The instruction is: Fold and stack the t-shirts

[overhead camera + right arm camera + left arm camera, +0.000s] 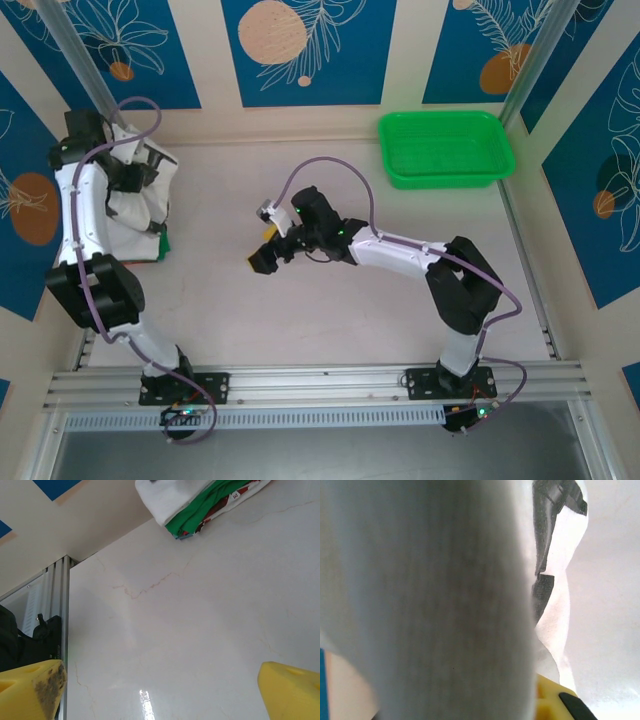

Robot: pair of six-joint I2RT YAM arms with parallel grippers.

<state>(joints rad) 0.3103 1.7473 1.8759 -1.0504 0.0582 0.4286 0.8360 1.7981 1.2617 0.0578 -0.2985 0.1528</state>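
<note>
A pile of white t-shirts lies at the far left of the table, with a green garment sticking out under its near edge. My left gripper is raised above that pile, holding a white t-shirt. In the left wrist view white t-shirt cloth hangs right across the lens and hides the jaws, leaving one yellow finger showing at the bottom. My right gripper hovers over the bare middle of the table, open with nothing between its yellow fingers. The right wrist view shows the gripper pointing toward the white pile and green garment.
A green mesh basket stands at the far right, with nothing in it. The pale table ends at a metal rail along the near edge. Blue patterned walls close in the back and both sides.
</note>
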